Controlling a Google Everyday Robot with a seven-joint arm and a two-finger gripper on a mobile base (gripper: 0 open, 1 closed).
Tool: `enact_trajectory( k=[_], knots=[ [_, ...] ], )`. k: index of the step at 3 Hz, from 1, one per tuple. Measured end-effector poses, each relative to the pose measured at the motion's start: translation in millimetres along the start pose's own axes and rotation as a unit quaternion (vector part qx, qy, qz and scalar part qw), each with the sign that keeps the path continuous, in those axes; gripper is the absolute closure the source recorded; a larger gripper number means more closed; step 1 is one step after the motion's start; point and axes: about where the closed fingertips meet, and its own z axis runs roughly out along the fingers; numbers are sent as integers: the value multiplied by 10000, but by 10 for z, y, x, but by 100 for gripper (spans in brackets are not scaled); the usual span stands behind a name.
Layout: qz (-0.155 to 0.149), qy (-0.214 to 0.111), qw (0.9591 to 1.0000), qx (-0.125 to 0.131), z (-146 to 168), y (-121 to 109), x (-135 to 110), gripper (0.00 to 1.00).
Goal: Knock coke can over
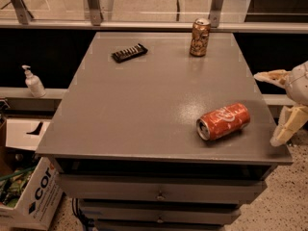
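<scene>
The coke can (224, 121), red-orange with white script, lies on its side on the grey table (144, 105) near the front right corner, its silver top facing front left. My gripper (280, 107) is off the table's right edge, to the right of the can and apart from it. Its two pale fingers (288, 125) stand spread open with nothing between them.
A gold-brown can (199, 37) stands upright at the table's back right. A dark flat packet (129, 52) lies at the back left. A white pump bottle (33, 82) stands on a ledge to the left. A cardboard box (29, 196) sits on the floor front left.
</scene>
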Motion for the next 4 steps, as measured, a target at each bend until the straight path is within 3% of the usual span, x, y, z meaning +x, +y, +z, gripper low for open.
enact_trajectory(
  k=[1,3,4],
  knots=[
    [358,-558,9975,225,-134,-17,128,0],
    [428,-662,9965,272,-167,-20,155,0],
    [301,-881,9956,68,2,14,28,0]
  ],
)
